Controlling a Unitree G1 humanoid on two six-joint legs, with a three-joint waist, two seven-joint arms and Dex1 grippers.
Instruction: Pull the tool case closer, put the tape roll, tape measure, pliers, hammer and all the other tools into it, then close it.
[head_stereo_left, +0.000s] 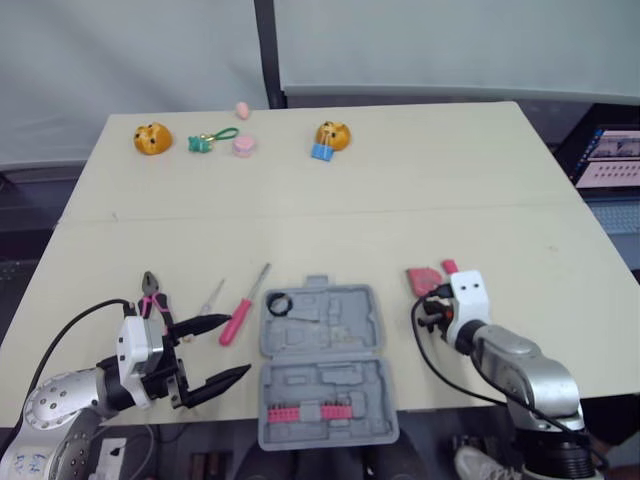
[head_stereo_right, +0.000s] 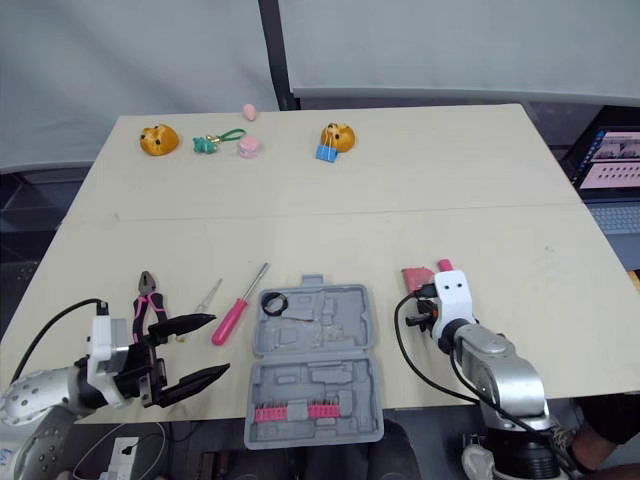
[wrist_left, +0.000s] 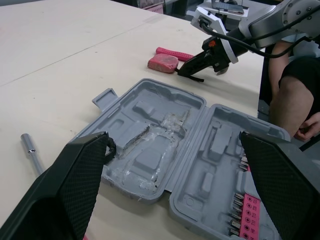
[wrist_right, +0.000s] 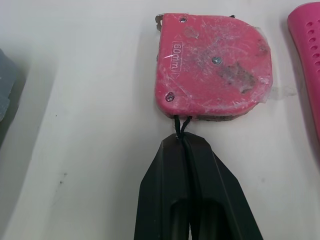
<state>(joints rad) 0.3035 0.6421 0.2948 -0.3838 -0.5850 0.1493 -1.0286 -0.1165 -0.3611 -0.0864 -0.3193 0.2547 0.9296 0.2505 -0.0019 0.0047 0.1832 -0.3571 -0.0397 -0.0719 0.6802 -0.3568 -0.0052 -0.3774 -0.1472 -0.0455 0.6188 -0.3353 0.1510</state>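
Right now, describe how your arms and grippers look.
The left arm and right arm have silver-grey shells, white wrist blocks and looping black cables. The left gripper and right gripper each have two black tapered fingers.

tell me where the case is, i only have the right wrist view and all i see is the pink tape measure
observer: The case lies open at the near edge of the table, on the robot's left of the tape measure.
operator: ok and what is the left arm up to
observer: The left tool is open and holds nothing. It hangs just left of the case, with the pliers lying on the table beyond it.
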